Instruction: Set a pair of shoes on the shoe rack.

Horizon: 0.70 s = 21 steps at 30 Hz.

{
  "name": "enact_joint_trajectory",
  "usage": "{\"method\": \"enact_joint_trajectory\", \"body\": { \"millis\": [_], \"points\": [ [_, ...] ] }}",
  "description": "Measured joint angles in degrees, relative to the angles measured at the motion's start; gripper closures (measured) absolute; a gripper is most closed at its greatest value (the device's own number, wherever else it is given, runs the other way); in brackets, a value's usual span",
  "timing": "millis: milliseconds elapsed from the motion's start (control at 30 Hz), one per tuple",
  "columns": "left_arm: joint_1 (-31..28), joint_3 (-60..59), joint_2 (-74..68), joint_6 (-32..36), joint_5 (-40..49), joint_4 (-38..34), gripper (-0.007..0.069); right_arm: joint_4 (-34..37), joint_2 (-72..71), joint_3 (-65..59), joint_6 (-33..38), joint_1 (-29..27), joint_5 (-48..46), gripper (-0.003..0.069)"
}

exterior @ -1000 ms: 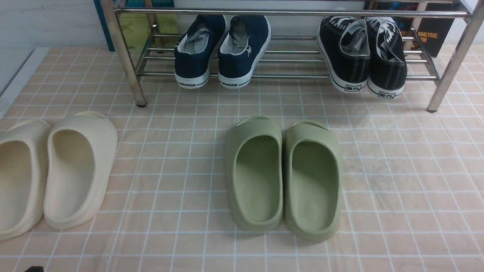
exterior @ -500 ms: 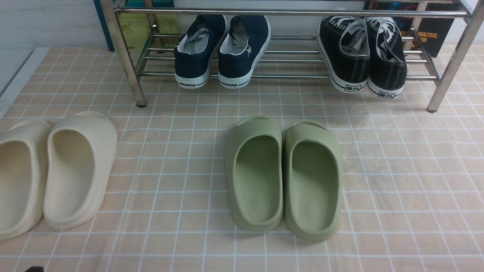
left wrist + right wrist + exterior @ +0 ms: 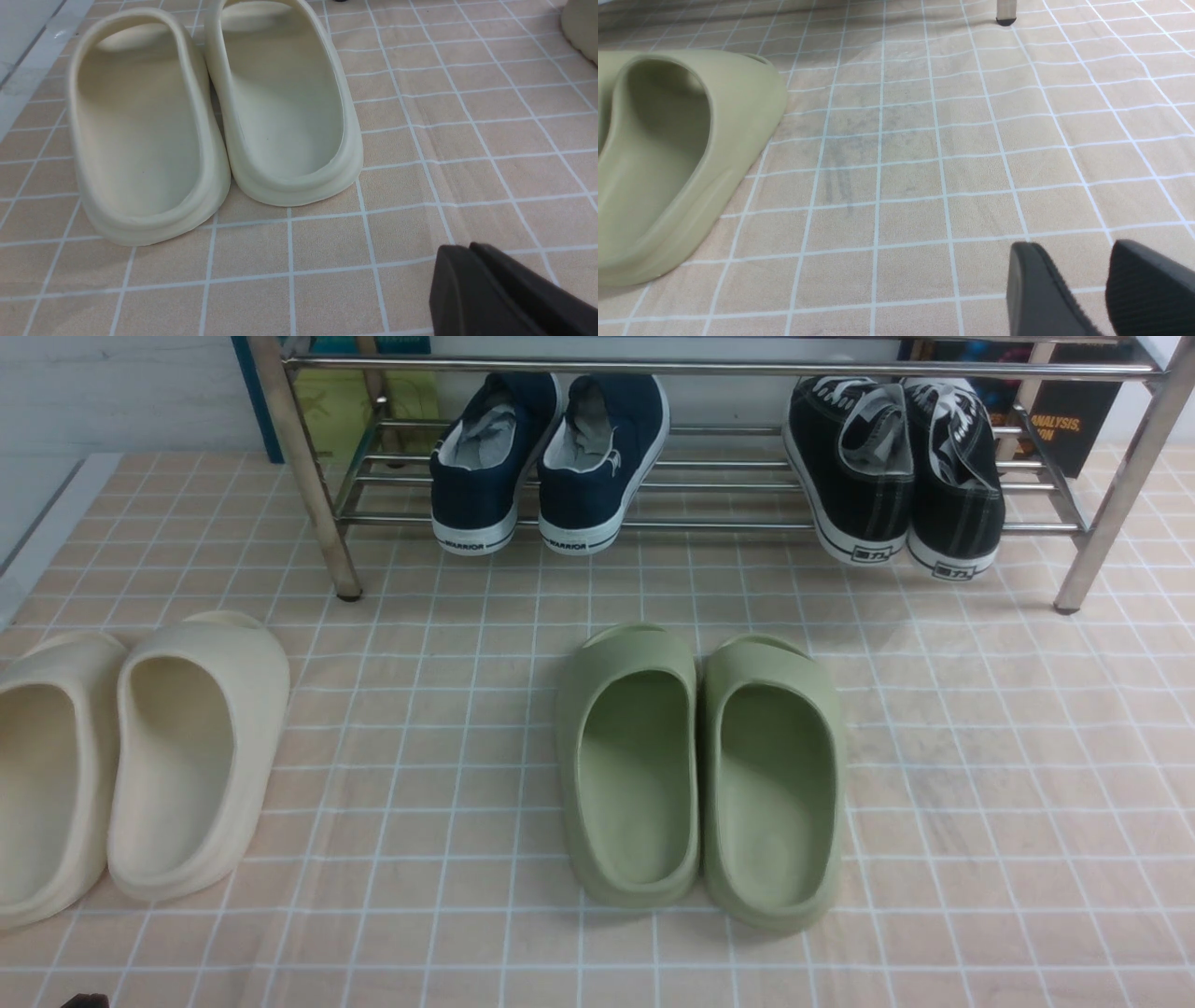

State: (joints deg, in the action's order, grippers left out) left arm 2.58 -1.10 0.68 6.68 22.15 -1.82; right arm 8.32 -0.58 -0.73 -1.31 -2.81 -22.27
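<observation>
The pair of shoes, two navy slip-ons [image 3: 551, 467] with white soles, rests side by side on the lower bars of the chrome shoe rack [image 3: 728, 525], heels toward me, left of centre. Neither gripper is near them. My left gripper [image 3: 462, 247] is low over the tiled floor, shut with nothing between its fingers, just in front of the cream slides [image 3: 210, 116]. Also low over the floor, my right gripper [image 3: 1073, 247] stands open and empty, to the right of a green slide [image 3: 668, 154].
Black lace-up sneakers [image 3: 896, 467] sit on the rack's right part. Green slides [image 3: 700, 775] lie mid-floor and cream slides [image 3: 140, 756] at the left. A rack leg foot [image 3: 1006, 14] shows in the right wrist view. Books stand behind the rack.
</observation>
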Motion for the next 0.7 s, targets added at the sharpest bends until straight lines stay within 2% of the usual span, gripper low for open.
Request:
{"method": "enact_joint_trajectory", "body": {
  "millis": [700],
  "points": [
    [0.00,0.00,0.00,0.00,0.00,0.05,0.0570,-0.05,0.00,0.00,0.00,0.00,0.00,0.0421]
  ]
}}
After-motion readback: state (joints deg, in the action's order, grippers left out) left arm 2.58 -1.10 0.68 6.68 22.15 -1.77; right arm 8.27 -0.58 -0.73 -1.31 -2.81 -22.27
